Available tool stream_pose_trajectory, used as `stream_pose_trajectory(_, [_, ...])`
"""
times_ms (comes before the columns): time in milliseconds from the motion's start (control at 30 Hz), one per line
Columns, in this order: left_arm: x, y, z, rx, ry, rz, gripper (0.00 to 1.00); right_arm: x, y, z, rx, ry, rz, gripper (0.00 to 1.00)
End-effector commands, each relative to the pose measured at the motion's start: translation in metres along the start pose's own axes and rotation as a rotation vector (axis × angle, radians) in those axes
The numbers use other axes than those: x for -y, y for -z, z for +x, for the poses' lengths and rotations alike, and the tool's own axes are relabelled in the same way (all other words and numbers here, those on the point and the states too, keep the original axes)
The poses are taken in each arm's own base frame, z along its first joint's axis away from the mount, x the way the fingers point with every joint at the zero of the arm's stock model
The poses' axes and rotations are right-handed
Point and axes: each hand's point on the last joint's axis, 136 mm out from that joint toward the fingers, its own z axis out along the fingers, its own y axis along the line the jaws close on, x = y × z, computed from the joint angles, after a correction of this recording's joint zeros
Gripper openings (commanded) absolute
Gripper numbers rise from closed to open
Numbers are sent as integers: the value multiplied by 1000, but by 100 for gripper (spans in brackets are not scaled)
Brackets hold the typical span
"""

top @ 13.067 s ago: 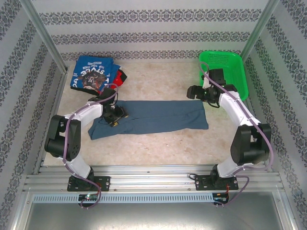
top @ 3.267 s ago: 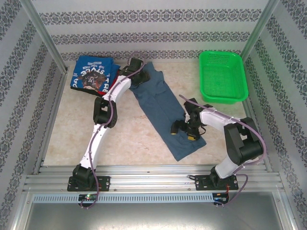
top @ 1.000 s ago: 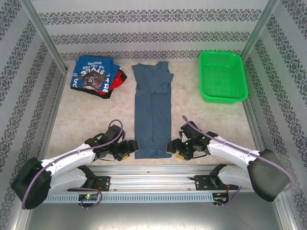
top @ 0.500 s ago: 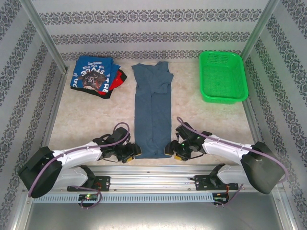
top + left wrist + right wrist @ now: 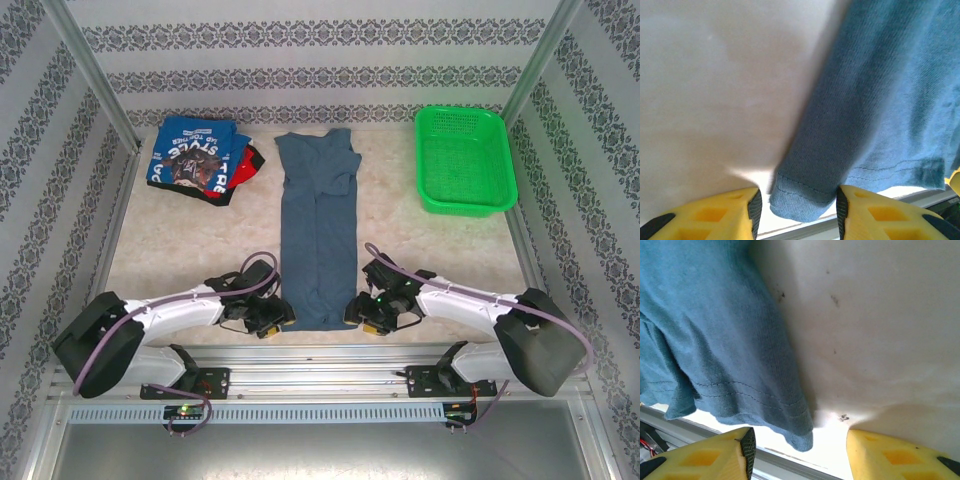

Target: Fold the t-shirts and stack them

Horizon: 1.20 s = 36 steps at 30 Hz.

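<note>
The slate-blue t-shirt (image 5: 317,235) lies folded into a long strip down the middle of the table, collar end far, hem near the front edge. My left gripper (image 5: 274,319) sits at the hem's near left corner. In the left wrist view the hem corner (image 5: 800,197) lies between the yellow fingers (image 5: 715,215); the jaws are apart, cloth touching one pad only. My right gripper (image 5: 360,312) is at the near right corner, where the hem tip (image 5: 801,436) hangs between wide-apart fingers (image 5: 735,455) without touching them. A stack of folded t-shirts (image 5: 192,155), bright blue on top with red and black beneath, rests far left.
A green mesh basket (image 5: 463,160) stands at the far right. The metal rail of the table's front edge (image 5: 320,355) runs just on the near side of both grippers. Patterned walls close in the left, right and far sides.
Both grippers have moved toward the front edge to the shirt's near corners, and both pairs of jaws have narrowed. The shirt itself has been turned from crosswise to run from far to near.
</note>
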Motion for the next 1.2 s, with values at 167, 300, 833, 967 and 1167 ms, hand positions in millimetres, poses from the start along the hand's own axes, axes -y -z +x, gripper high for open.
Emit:
stream_pose_trajectory(167, [55, -19, -10, 30, -112, 133, 39, -33, -12, -20, 19, 77, -21, 45])
stream_pose_trajectory(300, [66, -19, -13, 33, -122, 142, 36, -39, -14, -25, 20, 76, -19, 38])
stream_pose_trajectory(833, [87, -4, -14, 44, -162, 167, 10, -61, 1, -30, 9, 120, -36, 6])
stream_pose_trajectory(967, [82, 9, -14, 74, -167, 153, 0, -52, 8, -22, 0, 116, -18, 2])
stream_pose_trajectory(1167, [63, 24, -12, 117, -159, 120, 0, -33, 18, -6, -7, 67, -22, 0])
